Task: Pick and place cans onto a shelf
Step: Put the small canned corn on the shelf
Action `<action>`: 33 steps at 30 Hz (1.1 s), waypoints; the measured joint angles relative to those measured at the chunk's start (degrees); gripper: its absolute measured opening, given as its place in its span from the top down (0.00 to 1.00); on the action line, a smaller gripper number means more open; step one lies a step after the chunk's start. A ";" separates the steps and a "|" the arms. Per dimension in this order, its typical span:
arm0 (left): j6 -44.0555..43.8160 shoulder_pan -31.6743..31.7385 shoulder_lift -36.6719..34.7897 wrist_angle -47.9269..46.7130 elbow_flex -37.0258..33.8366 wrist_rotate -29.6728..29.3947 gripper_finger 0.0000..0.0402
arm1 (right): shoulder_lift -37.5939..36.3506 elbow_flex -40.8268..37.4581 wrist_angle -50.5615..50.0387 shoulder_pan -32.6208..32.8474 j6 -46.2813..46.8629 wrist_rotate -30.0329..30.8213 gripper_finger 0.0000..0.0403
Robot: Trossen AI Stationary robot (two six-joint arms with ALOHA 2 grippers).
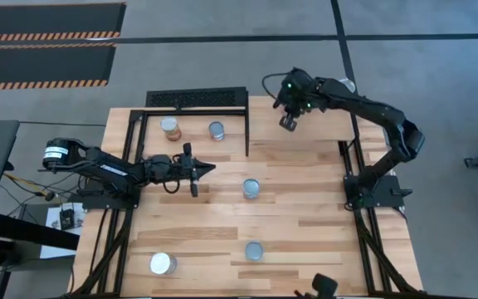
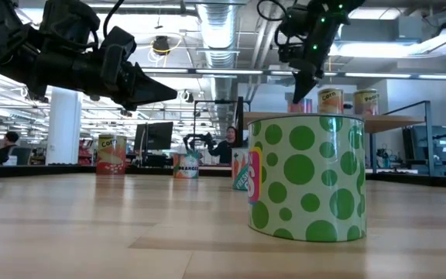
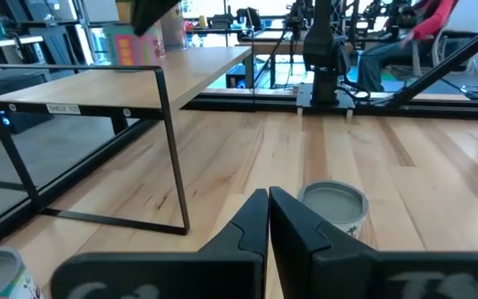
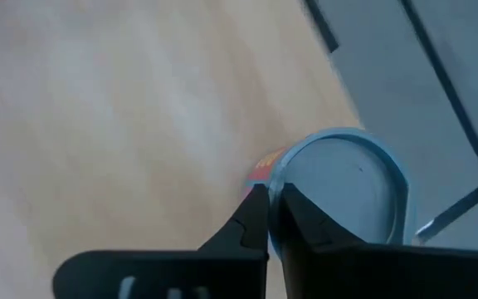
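My left gripper is shut and empty, held level above the table's left middle and pointing toward the right edge. A silver-topped can stands on the table just beyond it. My right gripper is shut and points down near the far edge, over the black-framed shelf. A can with a silvery top and orange label stands right at its fingertips. Three cans stand on the shelf. A green-dotted can stands close to the low camera. My right gripper's shut fingertips stand over the rim of the silvery-topped can, coming from above. The fingers cover the spot, so I cannot tell whether they touch it. The can stands upright on the wood.
Two more cans stand near the table's near edge, one silver-topped and one white-topped. The shelf's thin black legs stand ahead of my left gripper. The table's far edge and the grey floor lie just beyond my right gripper.
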 joint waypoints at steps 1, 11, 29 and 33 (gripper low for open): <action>0.00 0.00 0.00 -0.01 0.00 0.00 0.99 | 0.19 0.06 0.31 -0.52 -0.06 -0.12 0.94; 0.04 0.00 0.00 -0.03 0.00 -0.01 0.99 | 1.21 0.08 2.93 -3.15 0.94 -0.45 0.93; 0.02 0.00 0.00 -0.07 0.00 0.00 0.99 | 1.21 0.04 3.21 -4.70 3.46 0.33 0.82; 0.00 0.00 0.00 -0.08 0.00 -0.01 0.99 | 1.01 -0.03 5.27 -4.43 3.42 3.60 0.76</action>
